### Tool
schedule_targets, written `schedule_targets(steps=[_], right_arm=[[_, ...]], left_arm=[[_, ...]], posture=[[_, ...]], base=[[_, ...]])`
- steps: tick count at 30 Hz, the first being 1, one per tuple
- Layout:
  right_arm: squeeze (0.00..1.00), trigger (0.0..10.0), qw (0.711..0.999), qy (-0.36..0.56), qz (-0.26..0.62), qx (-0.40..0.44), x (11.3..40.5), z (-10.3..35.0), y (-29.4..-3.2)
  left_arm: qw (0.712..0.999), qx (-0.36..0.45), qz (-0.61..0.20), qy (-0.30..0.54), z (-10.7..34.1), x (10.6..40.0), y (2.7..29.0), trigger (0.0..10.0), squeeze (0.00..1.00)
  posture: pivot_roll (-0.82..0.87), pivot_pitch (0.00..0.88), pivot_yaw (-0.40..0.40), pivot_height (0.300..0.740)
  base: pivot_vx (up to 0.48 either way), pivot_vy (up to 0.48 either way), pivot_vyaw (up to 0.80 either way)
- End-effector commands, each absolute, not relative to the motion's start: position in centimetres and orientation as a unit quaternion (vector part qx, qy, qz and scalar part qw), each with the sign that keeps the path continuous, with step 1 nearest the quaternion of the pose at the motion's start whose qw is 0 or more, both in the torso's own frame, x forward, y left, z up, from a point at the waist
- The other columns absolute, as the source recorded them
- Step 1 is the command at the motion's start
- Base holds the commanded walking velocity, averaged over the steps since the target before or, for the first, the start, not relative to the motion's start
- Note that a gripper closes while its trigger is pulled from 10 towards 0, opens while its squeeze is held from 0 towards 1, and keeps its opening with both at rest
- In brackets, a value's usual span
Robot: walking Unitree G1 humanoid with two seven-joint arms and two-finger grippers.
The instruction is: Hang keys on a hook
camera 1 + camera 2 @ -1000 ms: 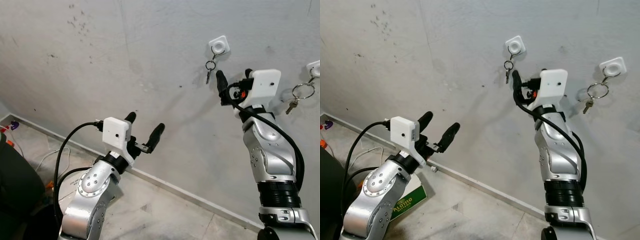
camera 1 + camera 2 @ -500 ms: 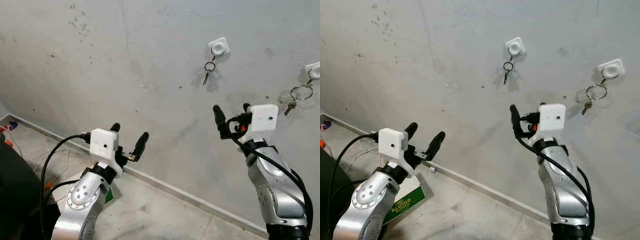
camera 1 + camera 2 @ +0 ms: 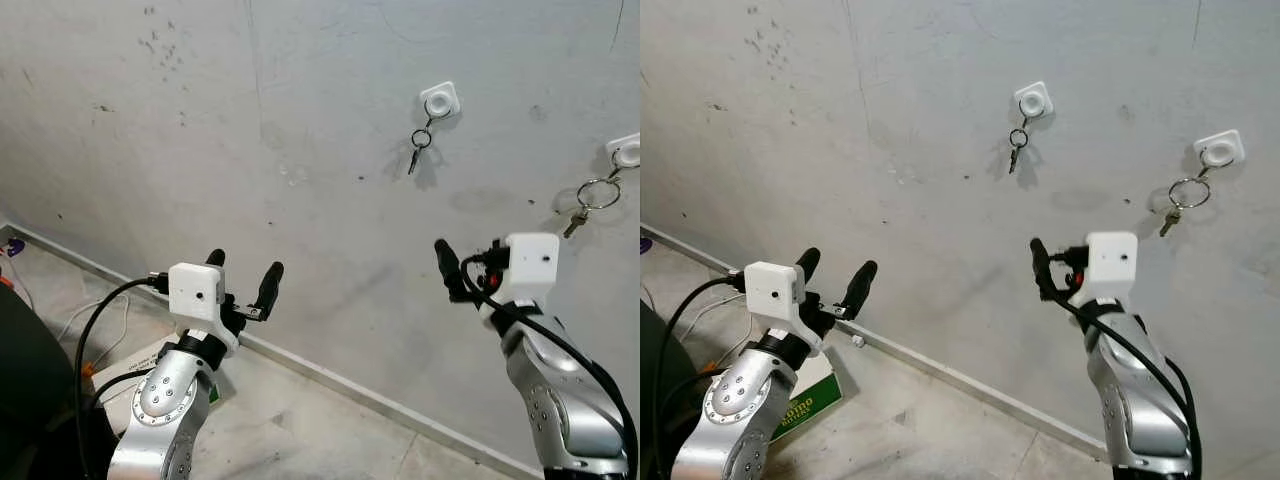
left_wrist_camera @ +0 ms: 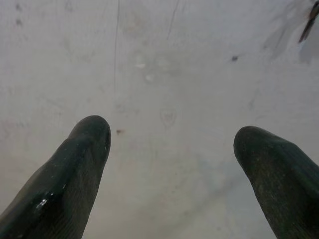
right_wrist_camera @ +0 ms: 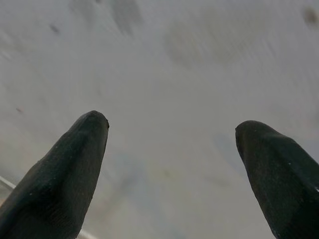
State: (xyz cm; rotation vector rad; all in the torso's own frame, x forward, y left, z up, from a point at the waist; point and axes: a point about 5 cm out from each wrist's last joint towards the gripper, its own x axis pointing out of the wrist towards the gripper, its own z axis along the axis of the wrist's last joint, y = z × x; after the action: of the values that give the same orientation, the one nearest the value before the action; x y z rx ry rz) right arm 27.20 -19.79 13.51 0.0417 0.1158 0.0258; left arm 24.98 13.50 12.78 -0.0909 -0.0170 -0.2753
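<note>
Hanging already: key [image 3: 415, 158] on wall hook [image 3: 439, 100], upper centre of wall [image 3: 200, 120]; a second key ring [image 3: 594, 196] hangs by wall's right edge. Left gripper [image 3: 243, 280] & right gripper [image 3: 468, 262] both open, empty, below hooks. Task looks done.

A wall [image 3: 300, 120] is standing ahead of both claws. The right gripper [image 3: 470, 262] is hovering below and to the right of a hook [image 3: 440, 100], from which keys [image 3: 418, 145] are hanging. A second hook [image 3: 627, 152] is sitting above and to the right of that claw, carrying a second set of keys [image 3: 590, 200]. The left gripper [image 3: 242, 272] is pointing at the wall well to the left, lower down, above the floor [image 3: 300, 430].
</note>
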Motion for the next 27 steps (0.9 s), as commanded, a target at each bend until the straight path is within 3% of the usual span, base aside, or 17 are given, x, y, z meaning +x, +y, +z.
schedule_targets(steps=[1,12,21,22,27], right_arm=[[0.0,10.0,0.997,0.071,-0.017,0.028,26.7,13.3,-20.9],[0.0,10.0,0.995,0.091,-0.022,0.033,26.7,12.9,-21.2],[0.0,10.0,0.996,0.077,-0.006,0.051,29.1,14.2,-20.0],[0.0,10.0,0.996,0.077,0.0,0.055,29.2,14.3,-19.7],[0.0,10.0,0.994,0.089,0.022,0.061,29.7,14.1,-18.8]], left_arm=[[0.991,-0.038,-0.132,-0.008,12.8,25.6,13.7,10.0,0.0],[0.989,-0.068,-0.127,0.012,12.6,25.9,13.3,10.0,0.0],[0.988,-0.093,-0.124,0.008,13.1,26.4,13.0,10.0,0.0],[0.989,-0.092,-0.116,0.008,13.1,26.3,13.2,10.0,0.0],[0.991,-0.089,-0.096,0.003,13.4,26.1,13.7,10.0,0.0]], posture=[[0.01,0.0,-0.035,0.74],[0.0,0.0,-0.021,0.74],[0.02,0.0,-0.02,0.74],[0.05,0.0,-0.054,0.74],[0.09,0.0,-0.078,0.74]], base=[[0.0,0.0,0.0],[0.0,0.0,-0.69],[0.0,0.0,-0.79],[0.0,0.0,-0.79],[0.0,0.0,-0.79]])
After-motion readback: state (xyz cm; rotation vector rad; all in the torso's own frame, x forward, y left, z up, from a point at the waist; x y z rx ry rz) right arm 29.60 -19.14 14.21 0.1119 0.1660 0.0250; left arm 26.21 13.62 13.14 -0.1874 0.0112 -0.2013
